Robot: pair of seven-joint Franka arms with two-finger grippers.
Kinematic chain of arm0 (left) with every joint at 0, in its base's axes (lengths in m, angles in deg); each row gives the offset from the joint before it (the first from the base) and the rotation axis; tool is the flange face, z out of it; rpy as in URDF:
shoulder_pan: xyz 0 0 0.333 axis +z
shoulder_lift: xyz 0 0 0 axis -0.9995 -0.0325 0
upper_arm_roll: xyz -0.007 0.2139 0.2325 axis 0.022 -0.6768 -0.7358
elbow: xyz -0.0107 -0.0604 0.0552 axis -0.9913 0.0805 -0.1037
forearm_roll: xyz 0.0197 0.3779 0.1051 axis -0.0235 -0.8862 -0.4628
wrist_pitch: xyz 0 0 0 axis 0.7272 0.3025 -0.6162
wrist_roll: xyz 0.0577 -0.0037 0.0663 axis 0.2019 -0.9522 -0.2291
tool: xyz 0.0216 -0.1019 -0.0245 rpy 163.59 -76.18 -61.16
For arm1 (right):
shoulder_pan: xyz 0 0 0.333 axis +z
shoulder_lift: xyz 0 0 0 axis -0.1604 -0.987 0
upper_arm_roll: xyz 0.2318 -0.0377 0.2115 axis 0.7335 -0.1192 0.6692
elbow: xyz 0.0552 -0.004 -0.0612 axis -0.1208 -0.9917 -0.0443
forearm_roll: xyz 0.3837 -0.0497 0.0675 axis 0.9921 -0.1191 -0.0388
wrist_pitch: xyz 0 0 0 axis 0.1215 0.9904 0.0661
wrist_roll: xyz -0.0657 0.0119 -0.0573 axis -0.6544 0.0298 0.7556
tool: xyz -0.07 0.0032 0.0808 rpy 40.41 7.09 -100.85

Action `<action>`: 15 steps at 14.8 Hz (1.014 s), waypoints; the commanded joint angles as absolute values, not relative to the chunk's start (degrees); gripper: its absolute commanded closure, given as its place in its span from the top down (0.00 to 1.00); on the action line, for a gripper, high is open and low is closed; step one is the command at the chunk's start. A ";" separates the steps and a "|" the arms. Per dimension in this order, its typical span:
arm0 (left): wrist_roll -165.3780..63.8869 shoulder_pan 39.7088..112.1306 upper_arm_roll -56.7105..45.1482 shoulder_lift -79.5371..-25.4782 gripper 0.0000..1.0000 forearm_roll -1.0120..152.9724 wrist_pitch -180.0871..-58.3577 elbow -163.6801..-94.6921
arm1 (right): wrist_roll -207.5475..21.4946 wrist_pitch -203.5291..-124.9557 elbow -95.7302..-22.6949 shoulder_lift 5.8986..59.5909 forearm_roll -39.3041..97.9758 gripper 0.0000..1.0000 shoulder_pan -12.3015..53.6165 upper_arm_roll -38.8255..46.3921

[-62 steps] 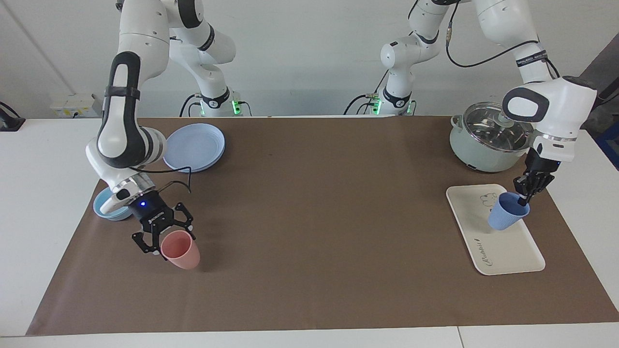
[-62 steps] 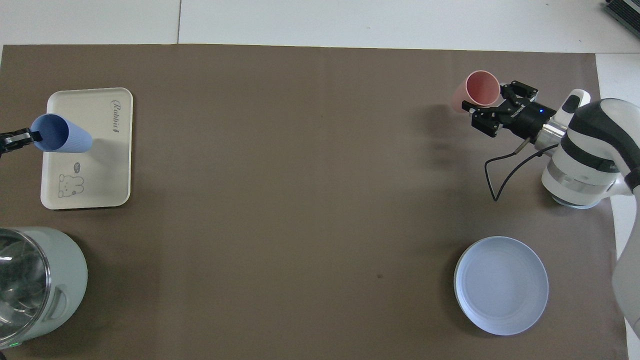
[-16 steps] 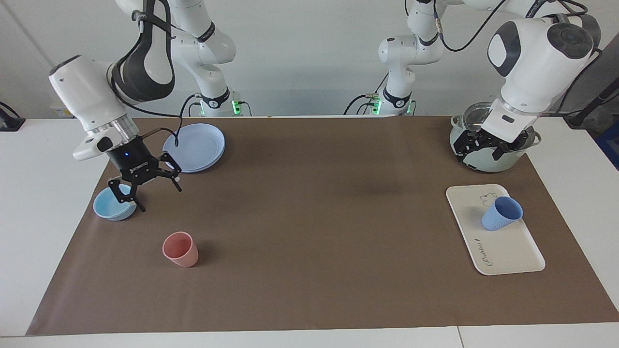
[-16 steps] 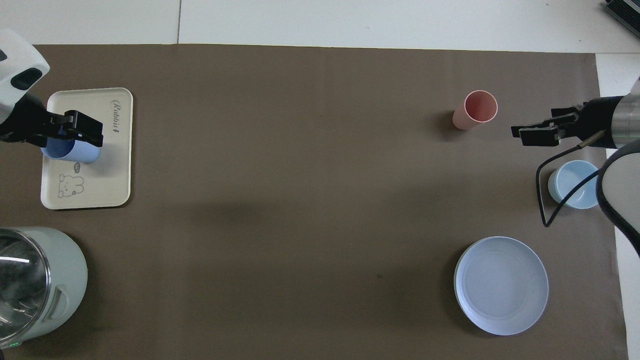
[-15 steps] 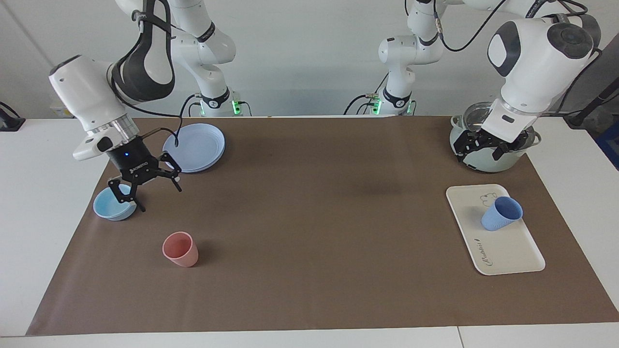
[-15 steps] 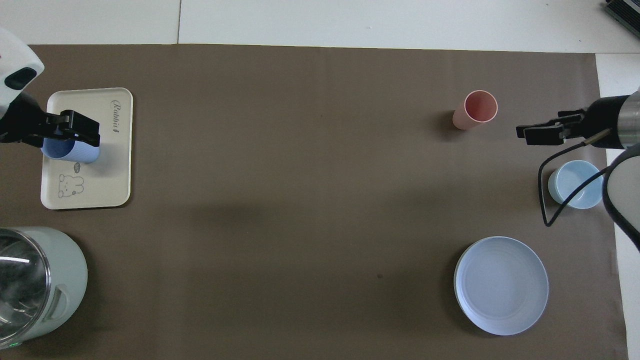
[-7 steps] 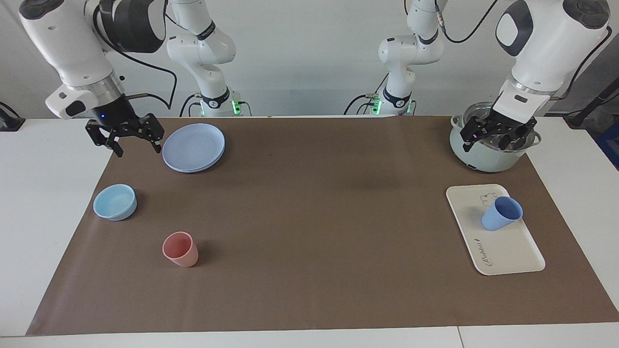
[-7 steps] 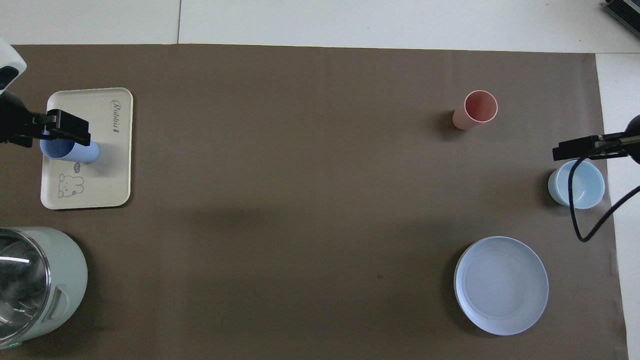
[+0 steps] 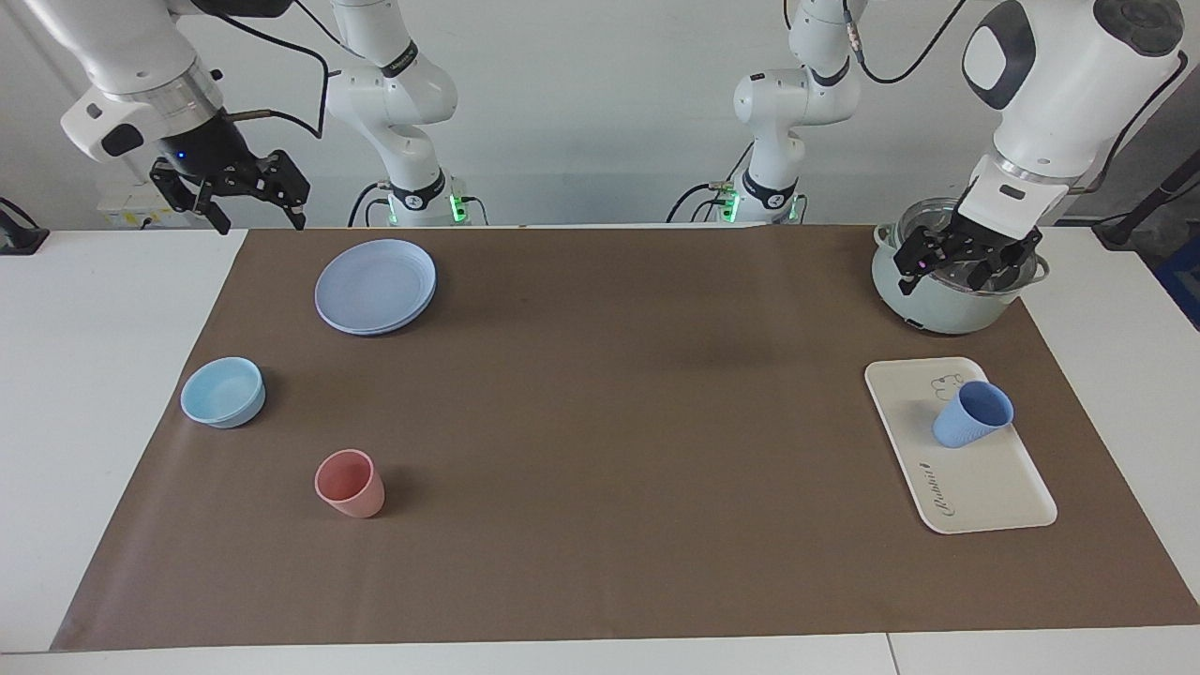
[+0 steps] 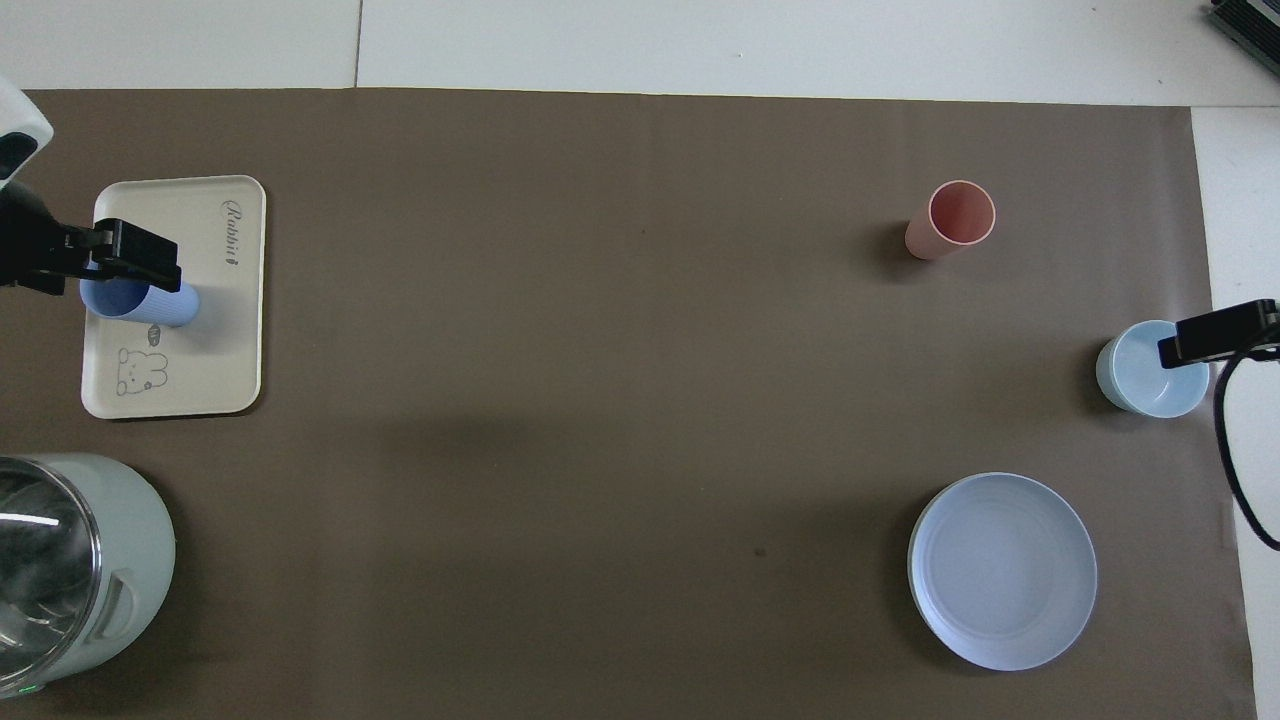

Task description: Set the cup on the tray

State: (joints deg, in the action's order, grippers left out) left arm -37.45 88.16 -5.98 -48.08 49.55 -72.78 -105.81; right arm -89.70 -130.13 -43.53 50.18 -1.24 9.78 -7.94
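The periwinkle-blue ribbed plastic cup (image 9: 973, 414) stands on the flat cream-white rectangular tray (image 9: 984, 492), on the half nearer the robots, just beside the bear drawing, mouth up and leaning a little in the facing view. Nothing holds it, so I judge the placing done and the step in hand to be the retreat. To do it well, the left claw (image 9: 966, 262), raised over the tray and the blue cup with its fingers spread and empty, should go up and away from the tray without dipping, since a brush against the cup's rim could tip it. The right claw (image 9: 230, 192) hangs high, above the mat's side edge by the light-blue bowl, fingers also spread and holding nothing; that arm waits.

Counted, largest first:
- One white surface (image 9: 94, 394).
- One brown mat (image 9: 600, 422) laid over it.
- Two arms, each with one claw.
- One pale green pot with a glass lid, nearer the robots than the tray.
- One cream tray.
- One round blue plate (image 9: 375, 286) toward the right arm's end; whether it is a single plate or a stack I cannot tell.
- One light-blue bowl (image 9: 223, 392), farther from the robots than the plate.
- Two cups: the blue one on the tray and a salmon-pink plastic cup (image 9: 350, 484), upright on the mat, farther from the robots than the bowl.
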 commanded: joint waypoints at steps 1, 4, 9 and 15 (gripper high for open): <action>-37.50 89.71 -5.91 -46.49 1.00 50.58 -72.33 -107.52 | -88.72 -131.28 -43.88 50.11 -4.42 1.00 10.90 -7.11; -37.59 89.89 -5.91 -46.49 1.00 50.75 -72.42 -107.53 | -88.28 -135.74 -47.90 51.59 -4.15 1.00 11.61 -7.11; -37.50 89.81 -5.91 -46.49 1.00 50.76 -72.42 -107.44 | -88.19 -142.10 -54.43 54.33 -3.80 1.00 11.87 -7.11; -37.41 89.45 -5.91 -46.49 1.00 50.67 -72.42 -107.35 | -87.67 -136.74 -51.17 53.27 -1.54 1.00 12.14 -7.20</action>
